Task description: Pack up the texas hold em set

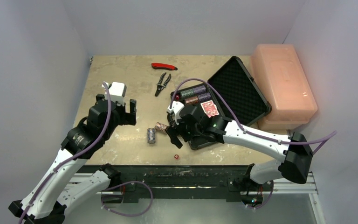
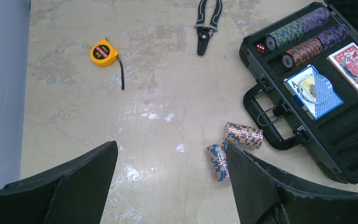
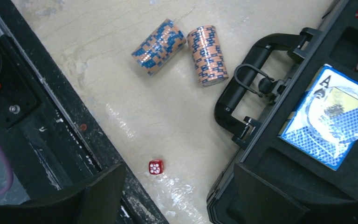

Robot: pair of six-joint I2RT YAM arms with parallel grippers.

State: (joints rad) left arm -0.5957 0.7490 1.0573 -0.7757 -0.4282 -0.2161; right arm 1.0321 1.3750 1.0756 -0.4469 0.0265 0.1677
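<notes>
Jaws are held spread on left gripper (image 2: 171, 147) and right gripper (image 3: 178, 167); chip stacks (image 3: 208, 55) and red die (image 3: 156, 166) are seen beside briefcase (image 3: 270, 163).

Beige marbled bench (image 1: 121, 84). Large pink plastic box (image 1: 284, 84) at the far right corner. Red-handled tool (image 1: 163, 66) lies near the far edge. Black-handled pliers (image 1: 162, 83) lie just nearer, not touching it. Yellow tape measure (image 2: 104, 52) lies well left of the pliers, with a dark strap trailing from it.
</notes>
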